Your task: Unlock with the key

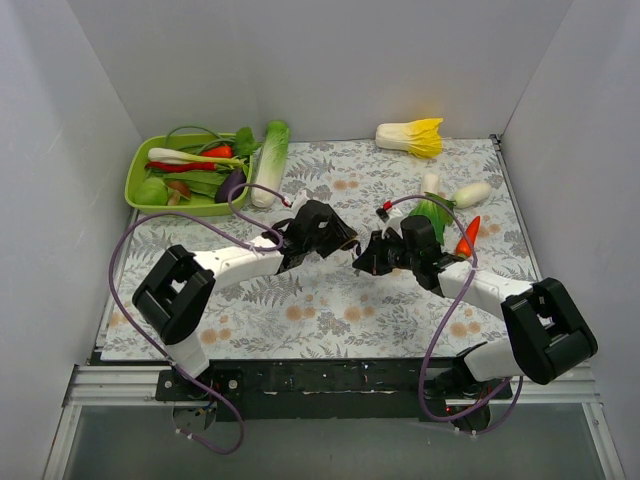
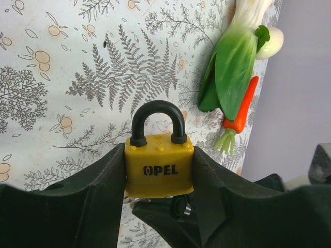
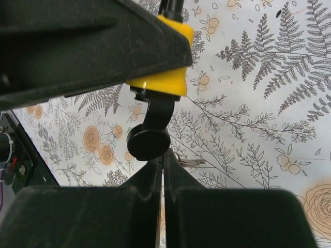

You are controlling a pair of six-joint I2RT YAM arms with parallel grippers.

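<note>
1. The left gripper (image 1: 345, 244) holds the yellow padlock (image 2: 159, 168) above the fern-printed surface (image 2: 62, 77). Its fingers (image 2: 98, 191) pinch the body from both sides, and the black shackle sits in the body.
2. A black keyhole cover hangs from the padlock's underside.
3. The right gripper (image 3: 163, 164) has its fingers pressed together, tips right at a metal key — whether they pinch any part of it, I cannot tell.
4. The grippers meet mid-surface, near a toy carrot (image 2: 243, 106).
</note>
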